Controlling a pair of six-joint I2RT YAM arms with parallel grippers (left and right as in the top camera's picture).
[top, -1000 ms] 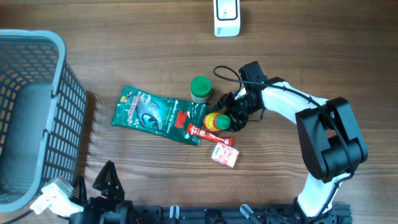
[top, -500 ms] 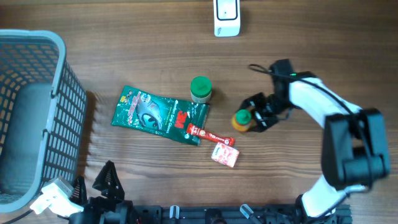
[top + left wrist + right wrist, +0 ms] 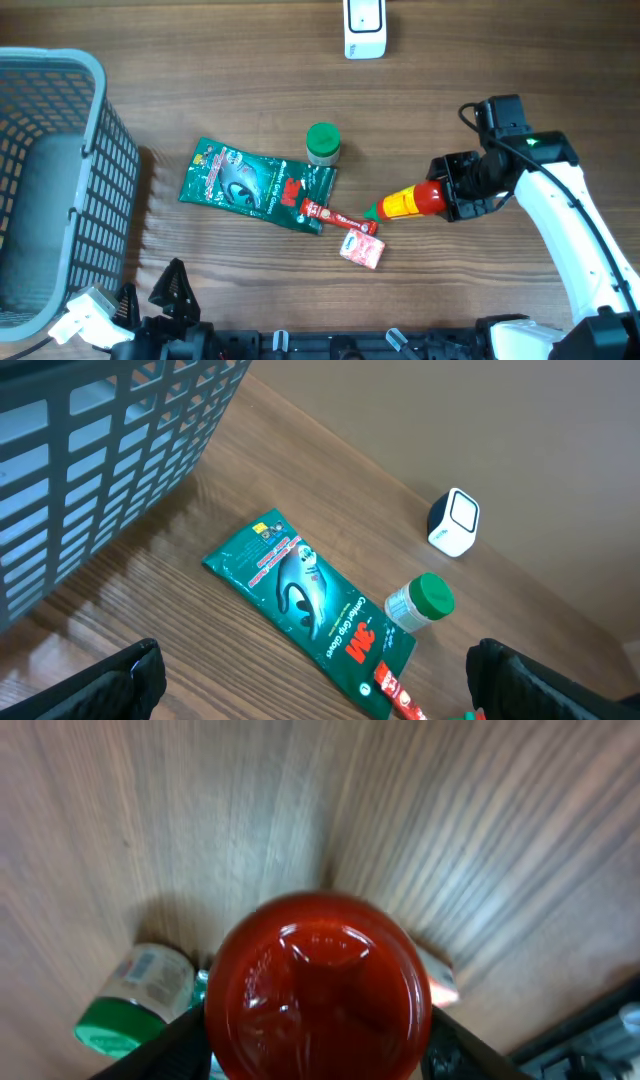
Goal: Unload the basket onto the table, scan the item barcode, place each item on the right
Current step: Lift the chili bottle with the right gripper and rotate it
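Bottle: red sauce bottle held sideways, base end between the right jaws, green cap pointing toward the pink packet.
Right gripper: jaws pinching the bottle.
Left gripper: jaws spread wide, beside the basket.

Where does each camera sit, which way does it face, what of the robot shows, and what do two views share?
Overhead: above the table, looking straight down; the right arm shows, right gripper holding the red bottle.
Left wrist: low at the near edge, facing across the green packet, green-lidded jar and scanner; left gripper open, fingers at the lower corners.
Right wrist: looks along the gripper onto the bottle's red end; finger edges beside it.
Shared: the green-lidded jar shows in all three.
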